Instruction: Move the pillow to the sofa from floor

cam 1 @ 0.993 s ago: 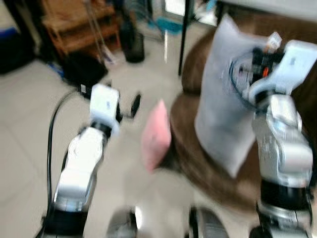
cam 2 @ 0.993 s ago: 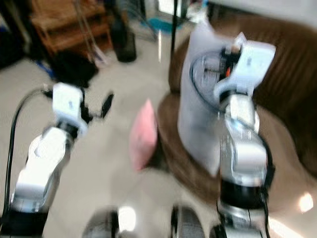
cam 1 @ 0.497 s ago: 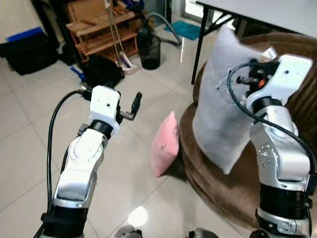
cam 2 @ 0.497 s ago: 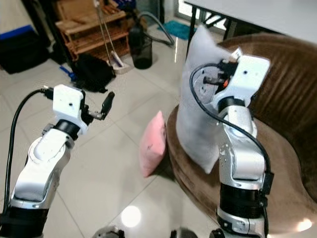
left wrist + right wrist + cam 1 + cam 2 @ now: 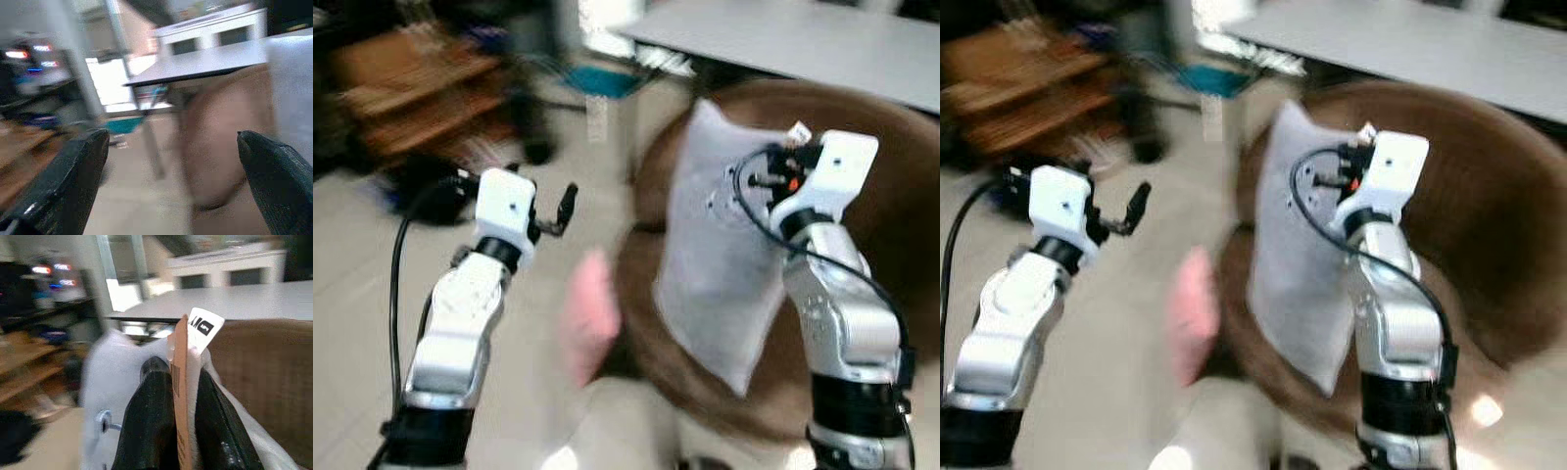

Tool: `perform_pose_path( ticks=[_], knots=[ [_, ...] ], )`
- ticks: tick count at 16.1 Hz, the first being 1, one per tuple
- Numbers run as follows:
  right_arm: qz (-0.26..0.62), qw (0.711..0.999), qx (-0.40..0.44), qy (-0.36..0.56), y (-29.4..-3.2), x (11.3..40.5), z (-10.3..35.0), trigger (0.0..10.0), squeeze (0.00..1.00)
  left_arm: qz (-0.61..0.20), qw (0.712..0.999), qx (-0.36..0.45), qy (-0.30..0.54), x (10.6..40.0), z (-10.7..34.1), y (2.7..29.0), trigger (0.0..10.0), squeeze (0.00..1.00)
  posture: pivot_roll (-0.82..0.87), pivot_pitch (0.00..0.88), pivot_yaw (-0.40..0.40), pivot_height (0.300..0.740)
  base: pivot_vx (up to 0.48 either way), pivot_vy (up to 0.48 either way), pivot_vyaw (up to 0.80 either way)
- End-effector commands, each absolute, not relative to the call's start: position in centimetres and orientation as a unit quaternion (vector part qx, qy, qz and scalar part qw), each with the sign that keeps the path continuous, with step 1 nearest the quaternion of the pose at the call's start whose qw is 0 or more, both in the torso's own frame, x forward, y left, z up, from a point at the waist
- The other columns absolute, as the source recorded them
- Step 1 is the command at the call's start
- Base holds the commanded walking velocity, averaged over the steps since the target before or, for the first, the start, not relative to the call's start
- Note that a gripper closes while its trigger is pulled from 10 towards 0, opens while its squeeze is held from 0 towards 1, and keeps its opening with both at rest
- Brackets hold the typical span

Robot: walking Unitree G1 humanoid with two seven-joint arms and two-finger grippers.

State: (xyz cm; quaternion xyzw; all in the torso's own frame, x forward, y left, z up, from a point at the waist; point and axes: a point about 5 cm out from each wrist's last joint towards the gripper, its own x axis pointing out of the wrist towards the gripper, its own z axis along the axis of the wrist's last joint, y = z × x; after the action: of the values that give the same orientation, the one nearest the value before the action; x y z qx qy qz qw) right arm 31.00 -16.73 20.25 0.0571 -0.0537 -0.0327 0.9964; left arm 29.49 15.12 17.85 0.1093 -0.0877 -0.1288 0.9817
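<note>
While Blur Smears the Room, the White Pillow Is Held Over the Sofa

The white pillow (image 5: 720, 274) is gripped at its upper edge by the right gripper (image 5: 178, 396), jaws clenched on fabric and a cardboard tag (image 5: 182, 382). It is hung in front of the brown sofa (image 5: 891, 196). A pink pillow (image 5: 587, 318) is seen on the floor (image 5: 362, 294) against the sofa's base. The left gripper (image 5: 563, 211) is raised over the floor, jaws spread apart and empty.

My right claw (image 5: 178, 396) pinches the top edge of the pale grey pillow (image 5: 715, 284), beside its cardboard tag (image 5: 182, 382), so it hangs upright and lifted over the round brown sofa (image 5: 891, 264), its lower corner pointing down
</note>
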Motion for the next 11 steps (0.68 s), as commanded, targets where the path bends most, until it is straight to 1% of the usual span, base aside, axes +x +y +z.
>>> perform_pose_path(
  ticks=[1, 8, 10, 11],
  knots=[
    [-0.043, 0.994, 0.056, -0.080, -17.2, 30.9, 21.3, 10.0, 0.00, -0.141, 0.979, 0.117, -0.088, 29.4, 17.9, 14.7, 10.0, 0.00, -0.03, 0.016, 0.015, 0.740, 0.345, 0.000, -0.80],
    [-0.055, 0.995, 0.054, -0.068, -17.5, 30.8, 20.5, 10.0, 0.00, -0.154, 0.977, 0.121, -0.085, 29.4, 17.7, 14.5, 10.0, 0.00, -0.02, 0.015, 0.017, 0.740, 0.341, 0.000, -0.76],
    [-0.056, 0.995, 0.049, -0.061, -17.5, 30.8, 20.2, 10.0, 0.00, -0.159, 0.976, 0.128, -0.078, 29.3, 17.5, 14.4, 10.0, 0.00, -0.02, 0.011, 0.020, 0.740, 0.291, 0.000, 0.00],
    [-0.050, 0.996, 0.048, -0.054, -17.4, 30.8, 19.8, 10.0, 0.00, -0.162, 0.975, 0.132, -0.075, 29.2, 17.3, 14.4, 10.0, 0.00, -0.02, 0.010, 0.022, 0.740, 0.000, 0.000, 0.00]
  ],
)
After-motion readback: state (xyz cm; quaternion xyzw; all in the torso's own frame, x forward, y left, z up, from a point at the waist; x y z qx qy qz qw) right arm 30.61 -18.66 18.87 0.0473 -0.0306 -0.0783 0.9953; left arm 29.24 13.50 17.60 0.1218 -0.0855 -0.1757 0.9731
